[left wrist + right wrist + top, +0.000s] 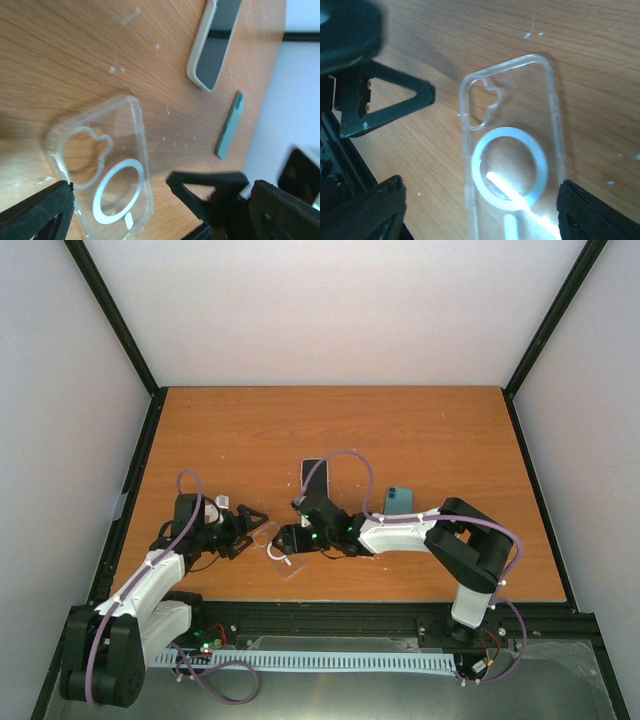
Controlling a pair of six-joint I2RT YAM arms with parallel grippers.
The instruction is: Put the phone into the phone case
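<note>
The clear phone case [268, 537] with a white ring lies flat on the table near the front edge, between both grippers. My left gripper [248, 524] is open at its left side; the case [100, 170] lies partly between its fingers. My right gripper [284, 543] is open and hovers over the case [512, 150], one finger [597, 212] close to its right edge. A phone [313, 476] with a pale rim lies screen up farther back, and it also shows in the left wrist view [215, 42]. Neither gripper holds anything.
A thin teal phone-like slab [399, 500] lies flat to the right of the phone, beside the right forearm, and is seen edge-on in the left wrist view [229, 125]. The black frame rail [330, 615] runs along the table's near edge.
</note>
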